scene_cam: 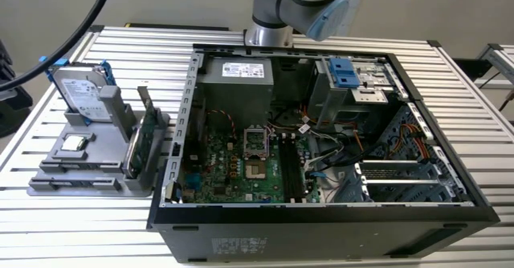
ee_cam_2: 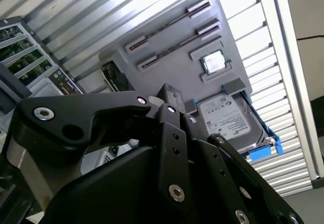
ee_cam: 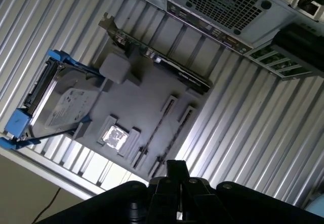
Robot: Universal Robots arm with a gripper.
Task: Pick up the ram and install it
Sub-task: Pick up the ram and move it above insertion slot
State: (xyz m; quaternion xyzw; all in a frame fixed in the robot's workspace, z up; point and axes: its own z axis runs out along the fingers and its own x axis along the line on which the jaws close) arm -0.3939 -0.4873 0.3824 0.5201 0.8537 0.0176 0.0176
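Note:
Two ram sticks stand on edge in slots of the grey holder tray (ee_cam: 147, 97), side by side in both wrist views: one ram stick (ee_cam: 163, 117) (ee_cam_2: 167, 26) and a second ram stick (ee_cam: 177, 130) (ee_cam_2: 178, 46). My gripper (ee_cam: 175, 169) (ee_cam_2: 168, 96) hangs well above the tray, apart from everything on it. Its black fingertips are pressed together and hold nothing. In the exterior view the tray (scene_cam: 88, 161) lies on the slatted table to the left of the open computer case (scene_cam: 321, 220).
The tray also carries a silver hard drive with blue rails (scene_cam: 80, 93) (ee_cam: 61, 107), a processor chip (scene_cam: 74, 143) (ee_cam_2: 213, 62) and an upright green expansion card (scene_cam: 144, 135). Long black memory slots (scene_cam: 291, 171) lie on the motherboard inside the case. The arm (scene_cam: 309, 3) rises behind the case.

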